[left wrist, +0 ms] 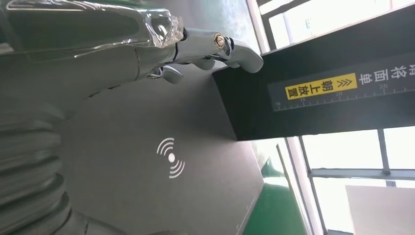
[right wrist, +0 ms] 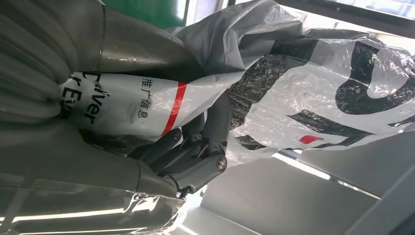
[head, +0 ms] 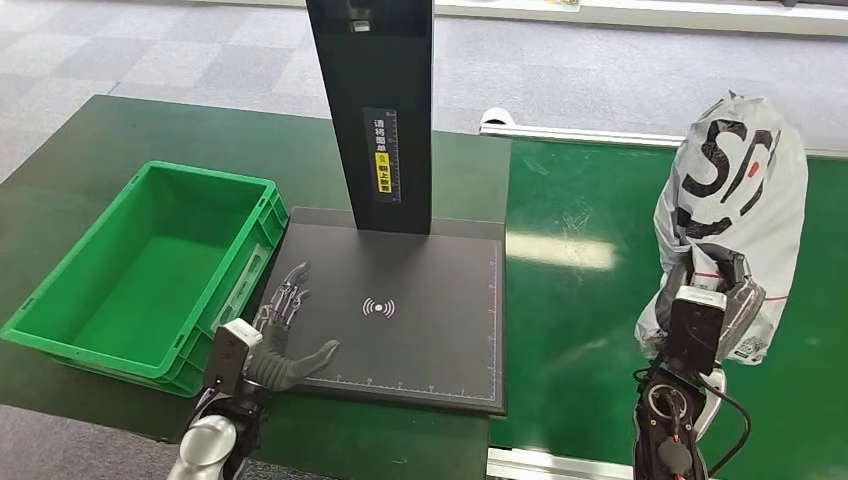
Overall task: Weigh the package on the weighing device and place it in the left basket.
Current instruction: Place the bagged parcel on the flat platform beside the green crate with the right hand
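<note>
Early stage, by my read: the package (head: 735, 190) is in the right hand's (head: 722, 300) grip, held up over the green conveyor (head: 580, 330), well to the right of the weighing device (head: 400, 320). Nothing sits on the scale plate, so weighing is not yet done. The green basket (head: 60, 310) on the left holds nothing.

Left: set the package on the plate, then move it across into the basket.

Left hand (head: 285, 340) rests at the plate's near-left corner beside the basket, fingers apart, holding nothing; the left wrist view shows its fingers (left wrist: 235, 46) stretched out over the plate.

Package is a soft grey-white plastic mailer bag, crumpled and glossy, big black lettering, a red stripe and small printed text near the grip. The right wrist view shows fingers (right wrist: 195, 156) wrapped into the film. Likely floppy; it may sag when put down.
</note>
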{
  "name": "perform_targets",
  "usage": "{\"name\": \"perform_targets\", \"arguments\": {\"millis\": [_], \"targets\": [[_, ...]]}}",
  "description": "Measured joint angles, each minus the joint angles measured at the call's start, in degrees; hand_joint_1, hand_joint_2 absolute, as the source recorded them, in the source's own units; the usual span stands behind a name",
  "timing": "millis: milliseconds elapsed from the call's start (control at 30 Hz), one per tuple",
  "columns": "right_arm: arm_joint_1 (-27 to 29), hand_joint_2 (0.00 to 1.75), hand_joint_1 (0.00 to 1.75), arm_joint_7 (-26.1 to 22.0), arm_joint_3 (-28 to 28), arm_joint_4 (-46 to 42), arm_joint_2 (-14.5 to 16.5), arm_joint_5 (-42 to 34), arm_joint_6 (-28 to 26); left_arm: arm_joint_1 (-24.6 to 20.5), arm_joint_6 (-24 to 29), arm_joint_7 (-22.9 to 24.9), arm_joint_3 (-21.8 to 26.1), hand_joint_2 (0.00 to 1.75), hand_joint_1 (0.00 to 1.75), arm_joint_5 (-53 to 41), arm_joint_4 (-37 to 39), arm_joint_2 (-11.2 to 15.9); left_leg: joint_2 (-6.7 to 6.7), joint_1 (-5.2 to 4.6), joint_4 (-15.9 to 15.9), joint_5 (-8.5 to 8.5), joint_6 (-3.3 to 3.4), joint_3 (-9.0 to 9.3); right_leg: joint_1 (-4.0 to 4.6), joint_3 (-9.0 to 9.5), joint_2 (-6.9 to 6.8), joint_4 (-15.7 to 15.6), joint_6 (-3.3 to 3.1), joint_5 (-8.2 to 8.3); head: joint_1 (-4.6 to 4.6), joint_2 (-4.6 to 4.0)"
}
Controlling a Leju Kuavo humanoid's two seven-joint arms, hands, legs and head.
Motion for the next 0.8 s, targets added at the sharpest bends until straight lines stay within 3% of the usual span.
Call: {"name": "perform_targets", "arguments": {"millis": [600,700,800], "targets": [[1.7,1.75,1.75,0.0,0.1,-6.2,1.4,0.2,0.4,-0.5,1.0,0.0,-0.3,1.75,0.0,-1.0,0.1,0.0,0.02,0.0,0.0,0.0,0.0,0.0,0.0,-0.01,0.0,0.0,0.0,0.0,0.0,-0.01],[1.9,1.75,1.75,0.6,1.1,-6.6,1.5,0.5,3.8,-0.5,1.6,0.0,-0.3,1.75,0.0,-1.8,0.1,0.0,0.04,0.0,0.0,0.0,0.0,0.0,0.0,-0.01,0.01,0.0,0.0,0.0,0.0,0.01],[2.2,1.75,1.75,1.4,3.5,-7.3,1.5,-1.8,11.9,-0.6,1.8,-0.2,-0.4,1.75,0.0,-2.0,0.3,0.0,0.07,0.0,0.0,0.0,0.0,0.01,0.0,-0.01,0.02,0.0,0.0,0.0,0.01,0.01]]}}
